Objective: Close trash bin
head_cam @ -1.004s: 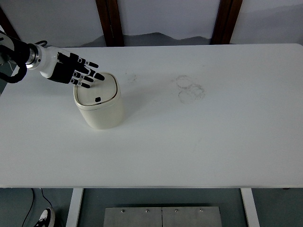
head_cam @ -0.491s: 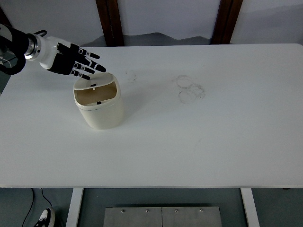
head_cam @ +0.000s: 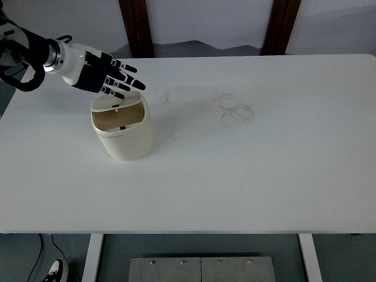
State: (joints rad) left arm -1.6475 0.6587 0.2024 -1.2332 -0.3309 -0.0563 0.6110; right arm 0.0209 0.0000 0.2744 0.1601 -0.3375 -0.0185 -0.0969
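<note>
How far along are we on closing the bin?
Nothing looks done: the bin stands with its lid tipped up at the back and the inside showing. The left hand, fingers spread, hovers above the lid's rear edge. Pressing the lid flat remains.

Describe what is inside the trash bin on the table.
Through the trash bin's open top only a tan inner wall shows, and no rubbish is visible. The rim hides the bottom. The left hand hovers open above the raised lid.
</note>
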